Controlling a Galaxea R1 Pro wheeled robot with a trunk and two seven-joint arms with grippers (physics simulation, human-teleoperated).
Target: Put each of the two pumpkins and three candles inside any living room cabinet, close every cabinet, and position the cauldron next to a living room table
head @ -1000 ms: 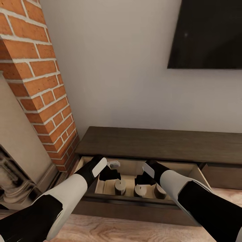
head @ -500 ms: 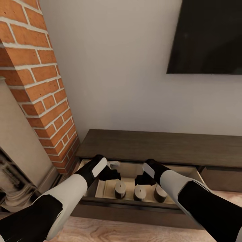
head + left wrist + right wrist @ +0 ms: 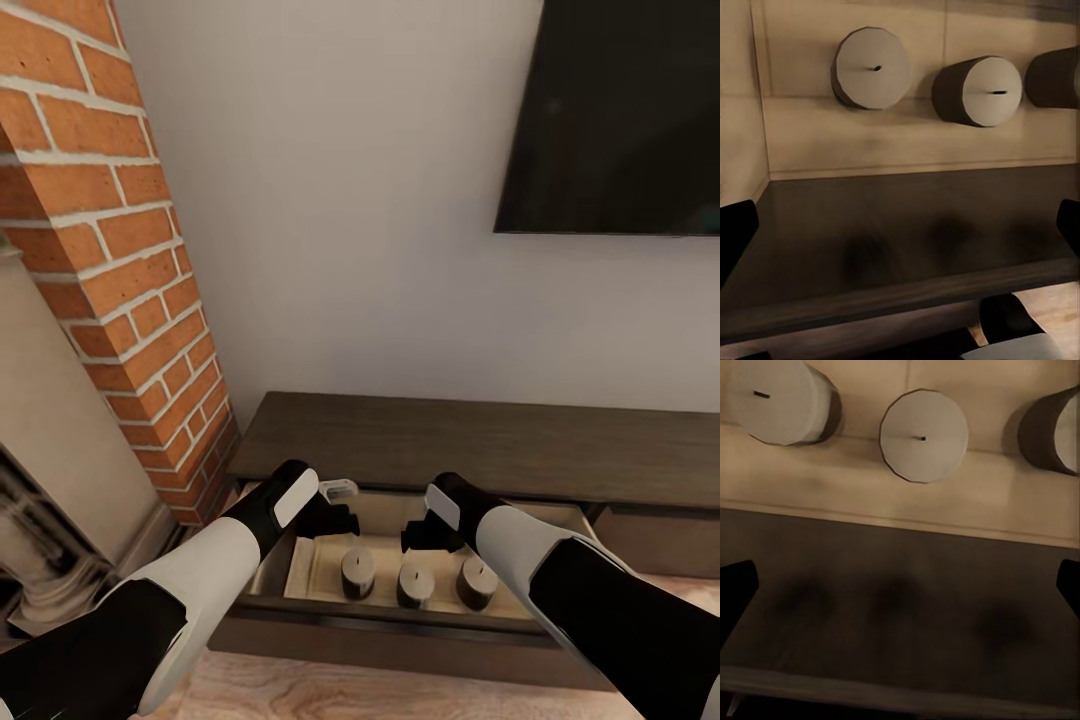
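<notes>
Three stubby tan-brown cylinder candles [image 3: 358, 573] [image 3: 413, 584] [image 3: 477, 583] standing in a row on the pale floor of the open drawer [image 3: 300, 572] of the long low dark-brown wooden cabinet [image 3: 470, 440], more exposed than half a second back, though partly a camera shift. Left gripper [image 3: 331, 516] and right gripper [image 3: 428, 532] both above the drawer's dark front edge, fingers spread, holding nothing. Candles probably done; no pumpkins seen, drawer not yet shut.

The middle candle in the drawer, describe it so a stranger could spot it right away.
Below the wall-mounted TV, the long dark cabinet has one drawer pulled open. Three stubby candles stand in a row inside; the middle candle has a neighbour on each side.
</notes>
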